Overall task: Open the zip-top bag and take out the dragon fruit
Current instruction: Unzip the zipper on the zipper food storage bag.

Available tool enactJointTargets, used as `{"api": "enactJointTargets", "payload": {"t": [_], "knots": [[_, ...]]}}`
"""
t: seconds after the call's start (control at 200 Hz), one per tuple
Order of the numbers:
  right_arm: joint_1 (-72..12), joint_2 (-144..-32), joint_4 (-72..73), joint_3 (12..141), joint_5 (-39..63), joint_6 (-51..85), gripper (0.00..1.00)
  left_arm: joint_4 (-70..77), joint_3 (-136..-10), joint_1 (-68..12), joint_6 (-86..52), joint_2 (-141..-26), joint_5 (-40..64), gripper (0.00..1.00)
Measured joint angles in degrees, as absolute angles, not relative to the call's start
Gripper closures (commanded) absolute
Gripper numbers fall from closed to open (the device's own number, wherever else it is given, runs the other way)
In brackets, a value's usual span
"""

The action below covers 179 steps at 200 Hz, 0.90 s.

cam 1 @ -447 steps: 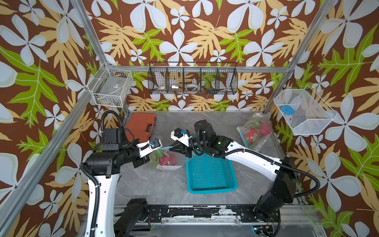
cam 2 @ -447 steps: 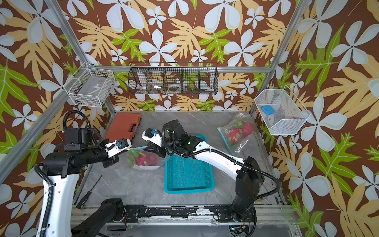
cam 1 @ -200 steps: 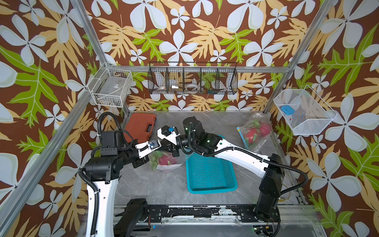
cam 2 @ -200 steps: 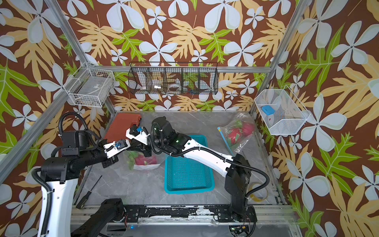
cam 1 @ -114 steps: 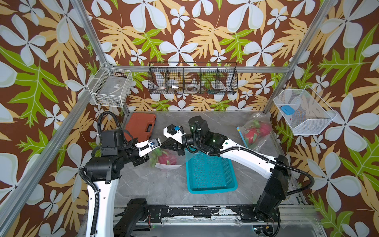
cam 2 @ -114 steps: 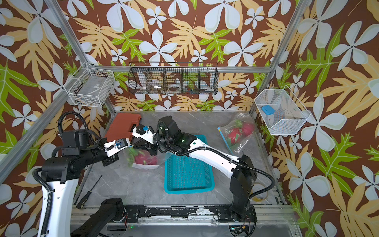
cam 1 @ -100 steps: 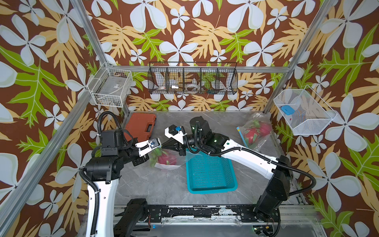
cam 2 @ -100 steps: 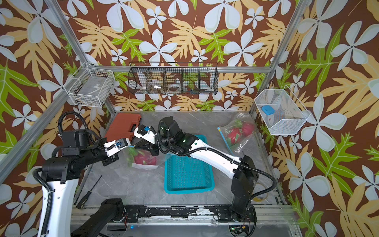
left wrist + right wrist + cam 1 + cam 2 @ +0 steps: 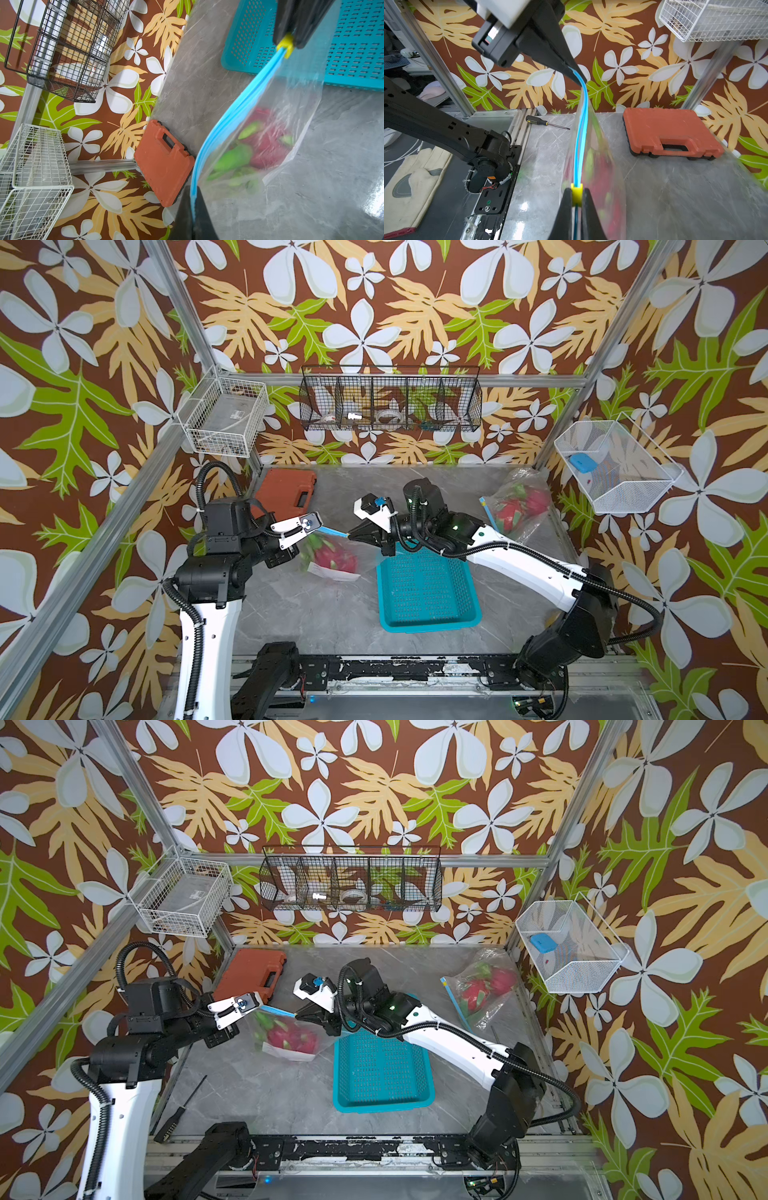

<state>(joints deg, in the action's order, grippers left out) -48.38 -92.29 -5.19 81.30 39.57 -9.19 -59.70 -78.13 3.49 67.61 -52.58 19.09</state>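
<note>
A clear zip-top bag (image 9: 332,560) (image 9: 291,1038) hangs between my two grippers over the grey table, with a magenta dragon fruit (image 9: 291,1041) (image 9: 268,143) with green scales inside. My left gripper (image 9: 319,528) (image 9: 193,199) is shut on one end of the bag's blue zip strip (image 9: 228,124) (image 9: 581,124). My right gripper (image 9: 351,536) (image 9: 576,197) is shut on the yellow slider (image 9: 576,191) (image 9: 286,44) at the other end. Between them the strip runs in a slack curve and shows as two blue lines. The fruit looks blurred through the plastic in the right wrist view.
A teal perforated basket (image 9: 428,593) (image 9: 380,1073) sits right of the bag. An orange tool case (image 9: 286,493) (image 9: 251,971) lies at the back left. A second bag of dragon fruit (image 9: 519,506) (image 9: 484,986) lies at the back right. A screwdriver (image 9: 180,1112) rests by the left edge.
My right gripper has pulled to the right, away from the left one, with the yellow slider in it, and more blue strip now shows between them. The left gripper has barely moved.
</note>
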Motion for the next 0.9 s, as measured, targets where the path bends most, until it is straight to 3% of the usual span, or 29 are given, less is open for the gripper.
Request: {"api": "enactJointTargets", "payload": {"t": [0.896], "knots": [[-45.2, -73.5, -5.7, 59.8, 31.2, -7.7, 1.0, -56.8, -77.5, 3.5, 67.6, -53.7, 13.9, 1.0]]}}
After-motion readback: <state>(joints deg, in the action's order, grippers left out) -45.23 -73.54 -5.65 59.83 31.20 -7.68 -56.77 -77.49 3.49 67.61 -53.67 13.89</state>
